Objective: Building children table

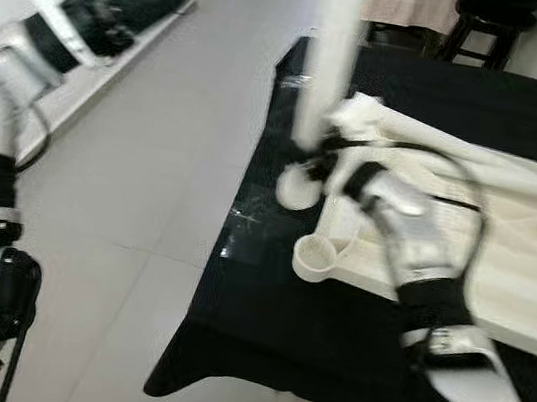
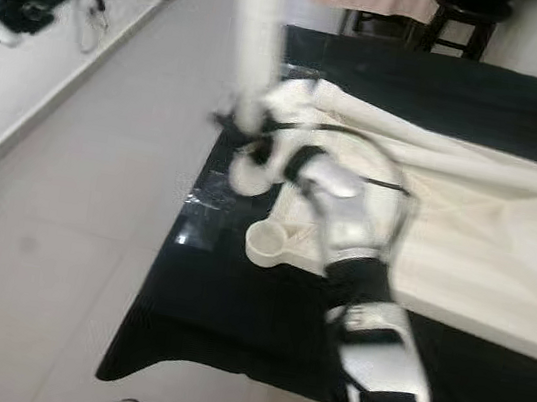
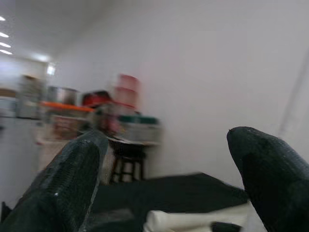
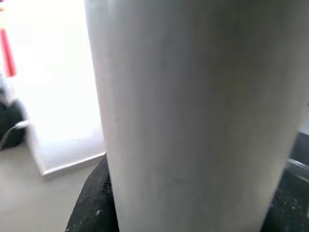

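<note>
Right eye view: right gripper (image 2: 251, 130) holds a white table leg (image 2: 254, 37) upright over the near-left corner of the upturned tabletop (image 2: 482, 258).

Its fingers are clamped around the leg low down, close to the foot end, as the right wrist view confirms with the white leg (image 4: 193, 111) pressed between the black fingers (image 4: 94, 203). The tabletop lies on a black cloth (image 2: 229, 327), its round corner socket (image 2: 267, 241) just below and beside the leg's lower end. Held so near its base, the tall leg could tip or twist in the grip and miss the socket or enter it crooked. Pressing down off-centre may also shove the tabletop across the cloth toward the edge. Left gripper (image 3: 164, 179) is raised well apart with its fingers spread and nothing between them, so nothing braces the tabletop.
</note>
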Available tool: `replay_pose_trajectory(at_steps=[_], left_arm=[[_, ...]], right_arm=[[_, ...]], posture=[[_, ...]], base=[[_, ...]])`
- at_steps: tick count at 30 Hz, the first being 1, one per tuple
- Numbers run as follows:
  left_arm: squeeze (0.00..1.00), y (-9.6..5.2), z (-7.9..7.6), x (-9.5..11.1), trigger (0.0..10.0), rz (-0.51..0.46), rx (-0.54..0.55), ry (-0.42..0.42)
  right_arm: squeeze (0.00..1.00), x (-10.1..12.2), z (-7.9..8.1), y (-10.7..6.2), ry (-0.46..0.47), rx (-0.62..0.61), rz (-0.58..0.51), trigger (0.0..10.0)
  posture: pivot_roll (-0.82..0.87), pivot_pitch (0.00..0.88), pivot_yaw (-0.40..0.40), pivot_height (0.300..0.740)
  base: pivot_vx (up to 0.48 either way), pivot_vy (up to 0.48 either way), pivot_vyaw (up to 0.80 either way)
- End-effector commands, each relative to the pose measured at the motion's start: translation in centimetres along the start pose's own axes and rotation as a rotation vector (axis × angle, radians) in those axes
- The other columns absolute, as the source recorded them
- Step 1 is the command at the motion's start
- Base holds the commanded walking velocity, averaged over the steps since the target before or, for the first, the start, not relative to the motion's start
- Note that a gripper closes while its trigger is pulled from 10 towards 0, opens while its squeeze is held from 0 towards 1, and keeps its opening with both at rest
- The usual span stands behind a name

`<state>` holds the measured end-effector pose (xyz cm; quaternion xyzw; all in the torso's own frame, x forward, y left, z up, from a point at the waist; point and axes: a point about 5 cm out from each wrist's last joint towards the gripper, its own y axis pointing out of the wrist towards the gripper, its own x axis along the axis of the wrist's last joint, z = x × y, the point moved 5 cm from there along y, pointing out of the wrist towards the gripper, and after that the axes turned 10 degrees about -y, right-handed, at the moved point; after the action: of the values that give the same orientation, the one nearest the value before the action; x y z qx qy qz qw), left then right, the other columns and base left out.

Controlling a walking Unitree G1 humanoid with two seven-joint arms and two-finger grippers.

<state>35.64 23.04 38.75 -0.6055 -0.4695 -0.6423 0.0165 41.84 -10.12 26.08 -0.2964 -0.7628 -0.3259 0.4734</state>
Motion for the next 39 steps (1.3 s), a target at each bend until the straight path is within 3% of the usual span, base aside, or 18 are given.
replay_pose_trajectory(at_steps=[1,4,5,7,8,9,10,11,13,15,17,19,21,26,28,29,30,39], left_arm=[[1.0,-1.2,0.3,1.3,10.0,-0.032,0.06,0.047],[1.0,-2.2,0.6,1.5,10.0,-0.041,0.1,0.058],[1.0,-3.4,0.7,0.5,10.0,-0.006,0.136,0.053],[1.0,-3.4,0.7,0.5,10.0,-0.006,0.136,0.053],[1.0,-4.6,0.3,-1.9,10.0,0.078,0.153,0.041],[0.0,-5.8,-1.0,-5.9,10.0,0.211,0.143,0.012],[0.0,-5.8,-1.0,-5.9,10.0,0.211,0.143,0.012],[0.0,-7.1,-2.4,-9.3,10.0,0.319,0.122,-0.015],[0.0,-7.1,-2.4,-9.3,10.0,0.319,0.122,-0.015],[0.0,-9.8,-6.1,-15.5,10.0,0.513,0.065,-0.088],[0.0,-9.8,-6.1,-15.5,10.0,0.513,0.065,-0.088],[0.0,-12.1,-9.8,-19.7,10.0,0.634,0.022,-0.155],[0.0,-12.8,-11.9,-21.2,10.0,0.674,0.004,-0.179],[0.0,-13.1,-12.9,-21.8,10.0,0.705,-0.019,-0.167],[0.0,-13.9,-14.8,-22.1,10.0,0.745,-0.048,-0.163],[0.0,-13.9,-14.8,-22.1,10.0,0.745,-0.048,-0.163],[0.0,-14.4,-15.8,-22.2,10.0,0.767,-0.063,-0.149],[0.0,-15.0,-16.8,-22.4,10.0,0.801,-0.075,-0.024]], right_arm=[[0.0,0.0,-0.7,-0.1,0.022,-0.047,-0.008,0.0],[0.0,0.0,-1.4,-0.3,0.032,-0.078,-0.01,0.0],[0.0,0.1,-1.8,-0.7,0.042,-0.071,-0.024,0.0],[0.0,0.1,-1.8,-0.7,0.042,-0.071,-0.024,0.0],[0.0,0.6,-1.3,-1.1,0.059,-0.014,-0.054,0.0],[0.0,1.4,0.0,-1.8,0.077,0.107,-0.105,7.3],[0.0,1.4,0.0,-1.8,0.077,0.107,-0.105,7.3],[0.0,2.3,1.3,-2.5,0.103,0.211,-0.151,10.0],[0.0,2.3,1.3,-2.5,0.103,0.211,-0.151,10.0],[0.0,3.6,3.4,-3.9,0.151,0.375,-0.211,10.0],[0.0,3.6,3.4,-3.9,0.151,0.375,-0.211,10.0],[0.0,3.8,5.1,-5.1,0.162,0.507,-0.205,10.0],[0.0,3.7,6.0,-5.8,0.159,0.585,-0.191,10.0],[0.0,3.6,6.3,-6.0,0.158,0.619,-0.188,10.0],[0.0,4.2,6.5,-6.7,0.163,0.686,-0.201,10.0],[0.0,4.2,6.5,-6.7,0.163,0.686,-0.201,10.0],[0.0,4.6,6.6,-6.9,0.165,0.715,-0.21,10.0],[0.0,5.0,6.8,-6.8,0.153,0.704,-0.231,10.0]], posture=[[0.03,0.089,0.0,0.74],[0.04,0.096,-0.003,0.74],[0.05,0.11,-0.009,0.74],[0.05,0.11,-0.009,0.74],[0.06,0.126,-0.011,0.74],[0.06,0.147,-0.01,0.74],[0.06,0.147,-0.01,0.74],[0.06,0.163,-0.012,0.74],[0.06,0.163,-0.012,0.74],[0.05,0.204,-0.016,0.74],[0.05,0.204,-0.016,0.74],[0.06,0.252,-0.012,0.74],[0.06,0.27,-0.009,0.74],[0.06,0.277,-0.008,0.74],[0.05,0.338,0.002,0.74],[0.05,0.338,0.002,0.74],[0.05,0.359,0.008,0.74],[0.07,0.382,0.025,0.74]], base=[[0.0,0.0,0.0],[0.0,0.0,0.0],[0.0,0.0,0.0],[0.0,0.0,0.0],[0.0,0.0,0.0],[0.0,0.0,0.0],[0.0,0.0,0.0],[0.0,0.0,0.0],[0.0,0.0,0.0],[0.0,0.0,0.0],[0.0,0.0,0.0],[0.0,0.0,0.0],[0.0,0.0,0.0],[0.0,0.0,0.0],[0.0,0.0,0.0],[0.0,0.0,0.0],[0.0,0.0,0.0],[0.0,0.0,0.0]])
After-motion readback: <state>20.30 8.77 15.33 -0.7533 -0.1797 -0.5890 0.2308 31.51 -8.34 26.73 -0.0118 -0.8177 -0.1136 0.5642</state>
